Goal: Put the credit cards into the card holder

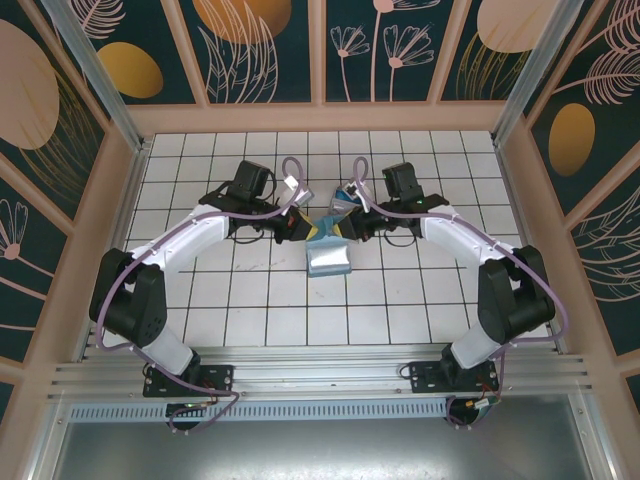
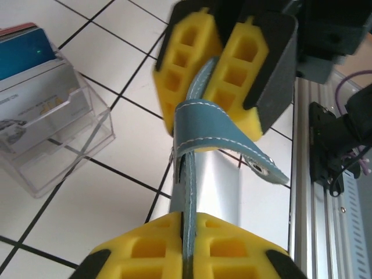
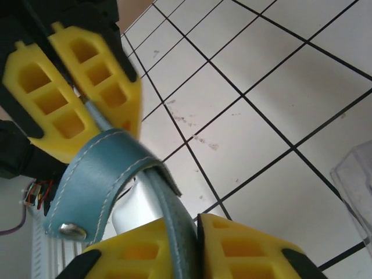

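Both arms meet over the middle of the tiled surface [image 1: 400, 290] with the card holder [image 1: 338, 215] suspended between them, clear of the tiles.

- Left gripper [image 2: 186, 247]: narrow, yellow pads [image 2: 232, 250] pinched on one leather edge.
- Right gripper [image 3: 192, 250]: likewise narrow, clamped on the opposite edge (leather runs straight into the slit between its pads).
- Credit cards [image 2: 29, 81]: upright in the clear tray [image 2: 70, 151], just beside and below the holder. A blue one stands behind a whitish-grey one. None visible in the holder.

Holder appearance: greyish-blue leather with pale stitching, seen edge-on. The strap [image 2: 215, 125] arcs over the fold, and a metal snap [image 2: 258, 168] at its free end hangs loose. I cannot tell how far the pocket is opened.

Risks, my judgement:
1. Each grip is on a thin strip of edge only. Any pull to spread the holder could slide the leather out of the soft foam, and it would fall onto or beside the tray and might tip the cards.
2. The two grippers sit very close together, so a small misaligned move could knock pad against pad.
3. The loose strap could fold across the pocket mouth and block a card.
4. Both grippers are occupied. One must let go to fetch a card, and the holder may then flop shut or twist in the single remaining pinch.
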Motion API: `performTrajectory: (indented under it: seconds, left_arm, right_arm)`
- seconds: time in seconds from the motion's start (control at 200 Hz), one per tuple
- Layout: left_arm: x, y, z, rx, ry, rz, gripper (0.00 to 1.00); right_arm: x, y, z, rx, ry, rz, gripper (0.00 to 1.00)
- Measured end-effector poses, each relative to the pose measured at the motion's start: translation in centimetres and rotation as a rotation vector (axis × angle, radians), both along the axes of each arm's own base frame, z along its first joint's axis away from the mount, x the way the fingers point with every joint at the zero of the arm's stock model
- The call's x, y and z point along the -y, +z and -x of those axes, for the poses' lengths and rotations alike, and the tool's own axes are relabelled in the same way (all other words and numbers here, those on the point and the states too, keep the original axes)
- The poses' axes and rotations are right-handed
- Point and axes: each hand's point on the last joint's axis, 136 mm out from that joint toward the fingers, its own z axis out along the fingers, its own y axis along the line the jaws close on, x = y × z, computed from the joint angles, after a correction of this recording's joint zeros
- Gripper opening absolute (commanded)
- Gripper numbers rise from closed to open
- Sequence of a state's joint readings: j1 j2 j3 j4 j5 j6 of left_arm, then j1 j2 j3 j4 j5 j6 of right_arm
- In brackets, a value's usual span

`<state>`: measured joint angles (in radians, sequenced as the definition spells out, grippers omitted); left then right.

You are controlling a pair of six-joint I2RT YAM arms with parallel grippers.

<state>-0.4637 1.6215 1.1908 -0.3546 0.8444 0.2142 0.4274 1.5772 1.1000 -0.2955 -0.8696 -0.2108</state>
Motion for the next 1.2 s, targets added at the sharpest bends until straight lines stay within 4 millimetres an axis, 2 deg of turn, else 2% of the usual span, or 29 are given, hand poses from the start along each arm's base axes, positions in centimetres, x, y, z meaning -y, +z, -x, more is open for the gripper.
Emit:
performTrajectory:
  seconds: [0.055,0.09,0.255,0.435,0.576,0.706,0.916,1.091,1.201]
  left_arm:
    - [-0.1,0.0,-0.6,0.008,0.028,-0.009,0.51]
    - [-0.2,-0.1,-1.1,0.011,0.059,-0.019,0.53]
    - [-1.0,-0.2,-3.9,0.041,0.250,-0.029,0.63]
    - [-2.6,0.6,-5.8,0.027,0.477,0.011,0.62]
    - [-3.1,0.5,-6.7,-0.042,0.601,0.065,0.61]
    - [-4.5,-1.4,-5.5,-0.142,0.707,0.095,0.60]
    - [-6.8,-3.3,-2.7,-0.282,0.851,0.198,0.58]
    - [-7.1,-4.3,-1.8,-0.392,0.899,0.260,0.58]
    - [-6.6,-4.1,-1.2,-0.462,0.887,0.340,0.56]
  right_arm:
    - [-0.1,0.0,0.1,-0.008,-0.002,-0.002,0.10]
    - [-0.1,0.1,0.1,-0.017,-0.011,-0.006,0.07]
    - [0.7,-0.5,0.2,-0.081,-0.159,-0.036,0.04]
    - [2.5,-3.3,1.8,-0.213,-0.444,-0.076,0.00]
    - [2.4,-4.3,3.2,-0.281,-0.642,-0.140,0.00]
    - [2.4,-5.2,4.0,-0.330,-0.788,-0.210,0.00]
    - [4.5,-6.9,3.8,-0.376,-0.992,-0.327,0.00]
    - [3.7,-5.1,2.3,-0.379,-0.999,-0.433,0.00]
    - [3.2,-2.4,1.3,-0.364,-0.966,-0.514,0.00]
